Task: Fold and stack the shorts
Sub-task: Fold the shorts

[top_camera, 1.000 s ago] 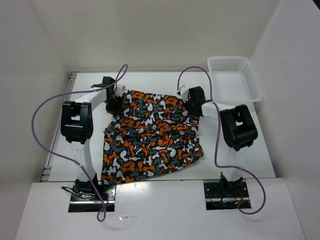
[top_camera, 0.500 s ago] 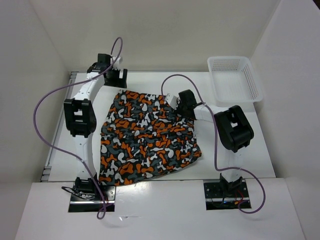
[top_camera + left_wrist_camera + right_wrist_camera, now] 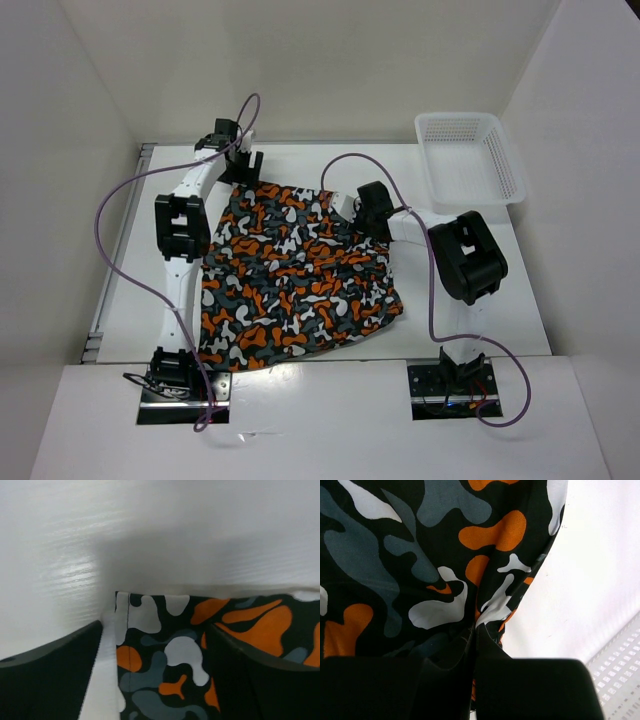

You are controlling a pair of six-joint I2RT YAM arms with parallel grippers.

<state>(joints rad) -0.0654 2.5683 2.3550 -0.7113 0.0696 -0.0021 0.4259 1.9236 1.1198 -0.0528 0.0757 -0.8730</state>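
shorts (image 3: 300, 275): spread nearly flat on the table (image 3: 470, 290), left of the basket (image 3: 468, 125) and nearer the arm bases than it is; one layer as far as I can tell, with light wrinkles across the middle.
shorts, basket-side far corner: gathered and bunched, not lying flat.
fold state: no fold visible and no stack begun; I judge the task to be at an early stage.
left to do (judgement): every fold, then placing the folded piece onto a stack; where the stack goes is not shown.
right gripper (image 3: 352, 205): at the corner of the shorts nearest the basket, jaws together and clamped on a pinch of cloth.
left gripper (image 3: 240, 165): at the far corner of the shorts farthest from the basket, jaws wide apart and straddling that corner, gripping nothing.
top view only: the whole outline of the shorts, both arms and the basket, with nothing seen in it; the jaw gaps are too small to read here.
left wrist view only: the hemmed corner lies on the table between the open fingers (image 3: 50, 680), untouched by either one.
right wrist view only: cloth is drawn into a tight crease where the closed jaws meet; the lattice of the basket (image 3: 620, 680) shows just beside them.
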